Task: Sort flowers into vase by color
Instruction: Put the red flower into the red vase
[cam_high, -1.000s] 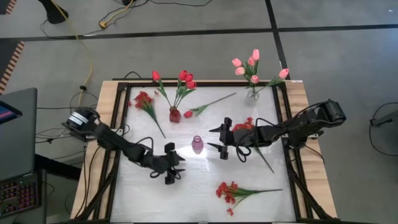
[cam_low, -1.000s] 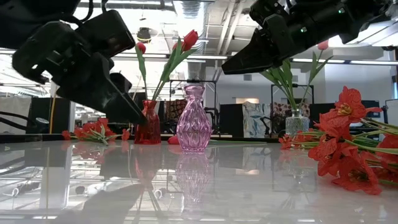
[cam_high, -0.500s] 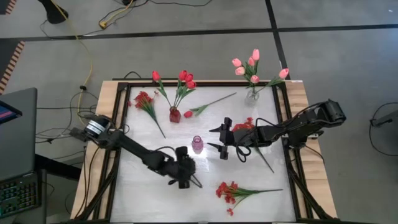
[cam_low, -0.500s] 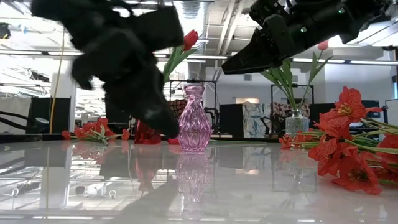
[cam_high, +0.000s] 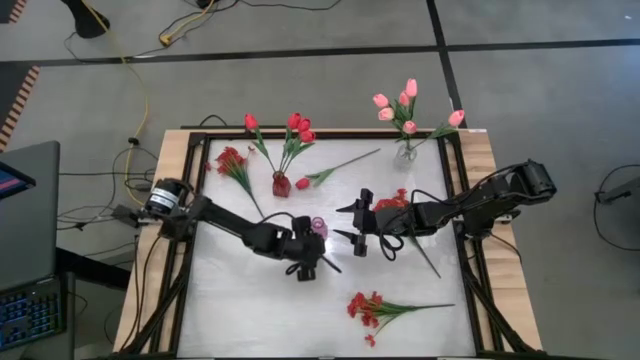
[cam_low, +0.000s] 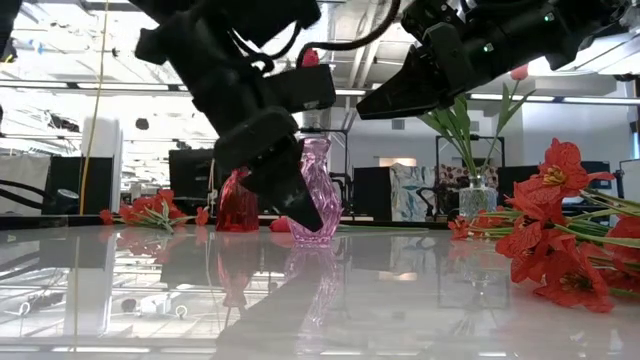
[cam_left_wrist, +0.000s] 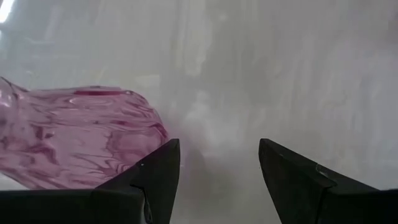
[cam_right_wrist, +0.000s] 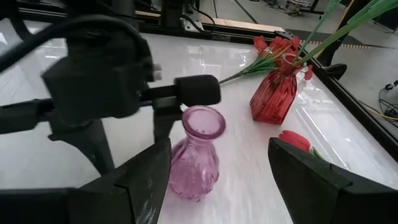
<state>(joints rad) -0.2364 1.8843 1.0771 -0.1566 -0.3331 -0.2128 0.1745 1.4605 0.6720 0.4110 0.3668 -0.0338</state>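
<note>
The left hand (cam_high: 318, 262) is held spread beside the pink vase (cam_high: 318, 231). The vase stands upright and needs no steadying.

Red tulips (cam_high: 298, 127) in red vase (cam_high: 281, 184); pink vase (cam_high: 318, 229) upright.

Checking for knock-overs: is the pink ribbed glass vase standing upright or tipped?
Standing upright. The pink ribbed glass vase stands upright in the low view, its base flat on the white table, with the left gripper against it.

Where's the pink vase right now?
The pink vase stands near the table's middle in the high view, upright, between the left hand and right hand, with the red vase behind it.
</note>
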